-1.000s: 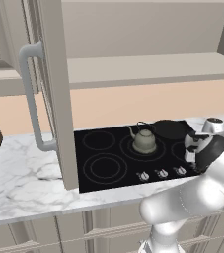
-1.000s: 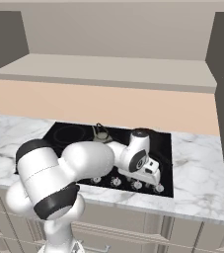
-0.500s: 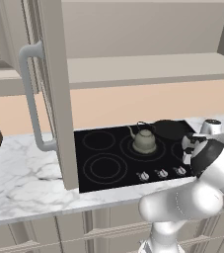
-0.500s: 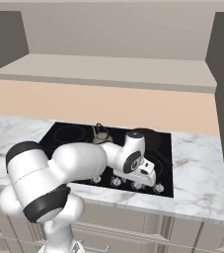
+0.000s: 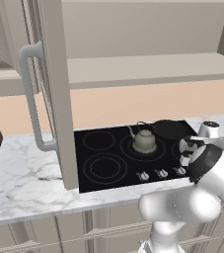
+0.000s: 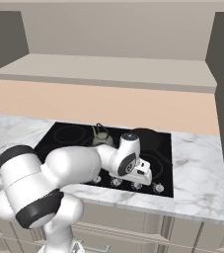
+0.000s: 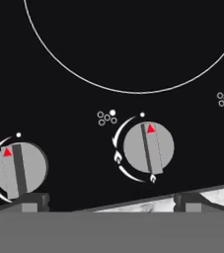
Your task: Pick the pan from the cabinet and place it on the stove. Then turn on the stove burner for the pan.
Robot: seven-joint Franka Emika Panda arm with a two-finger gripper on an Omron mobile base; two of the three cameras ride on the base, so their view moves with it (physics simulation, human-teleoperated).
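In the hand view the gripper (image 7: 111, 200) hangs low over the front edge of the stove (image 7: 108, 44), its dark fingertips (image 7: 32, 200) set wide apart with nothing between them. Straight ahead of the gripper sits a silver knob (image 7: 148, 147) with a red triangle pointing up; a second knob (image 7: 18, 167) lies toward its left fingertip, and a third is cut off at the right edge. Small dot clusters and flame marks ring each knob; there is no readable writing.

The base views give what the hand view lacks: the pan (image 5: 171, 129) rests on the stove's far right burner, beyond the gripper, just beside the grey-green kettle (image 5: 144, 140). In the right base view the arm hides little of the pan (image 6: 150, 136). The cabinet (image 5: 133, 69) stands open above, its door (image 5: 54, 94) swung out.
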